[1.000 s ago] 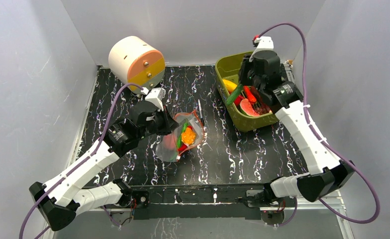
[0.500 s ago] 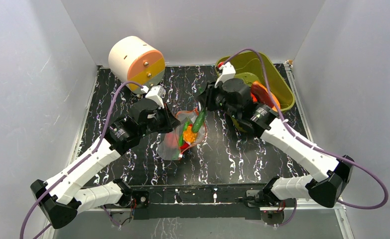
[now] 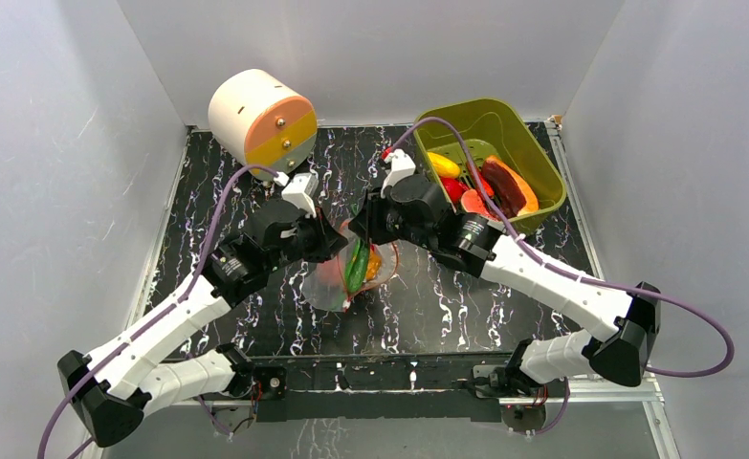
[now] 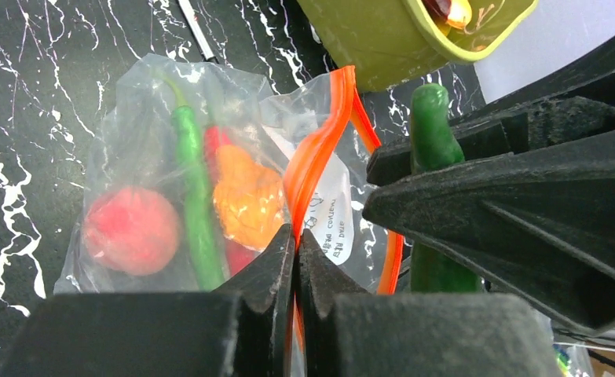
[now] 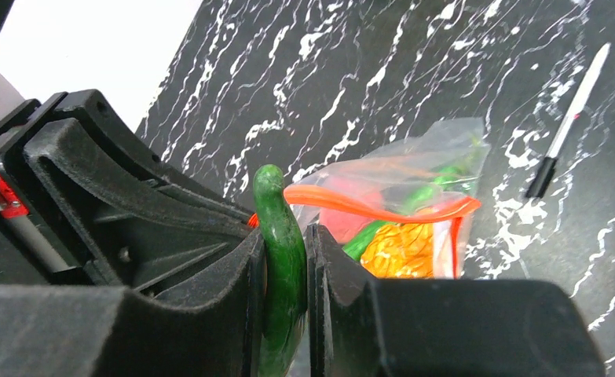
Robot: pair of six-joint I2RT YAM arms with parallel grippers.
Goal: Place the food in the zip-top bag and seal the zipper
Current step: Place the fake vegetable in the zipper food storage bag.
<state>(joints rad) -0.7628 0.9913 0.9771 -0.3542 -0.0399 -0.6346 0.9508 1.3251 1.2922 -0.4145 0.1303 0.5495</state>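
The clear zip-top bag (image 3: 337,282) lies mid-table with its orange-red zipper (image 4: 316,153) at the mouth. Inside it I see a pink-orange peach (image 4: 131,229), a long green pepper (image 4: 194,212), an orange piece (image 4: 245,196) and a red chili (image 4: 217,141). My left gripper (image 4: 296,236) is shut on the zipper edge and holds the mouth up. My right gripper (image 5: 287,236) is shut on a dark green pepper (image 5: 280,243), held at the bag's mouth (image 3: 358,263), right beside the left gripper. More food lies in the olive-green tub (image 3: 538,158).
A cream and orange cylinder (image 3: 260,120) stands at the back left. A thin black and white pen-like stick (image 5: 567,126) lies on the black marbled table (image 3: 447,306) between bag and tub. White walls enclose the table on three sides.
My right arm has swung left from the tub to the bag, carrying the dark green pepper to the bag's mouth. The left gripper has kept hold of the zipper edge.
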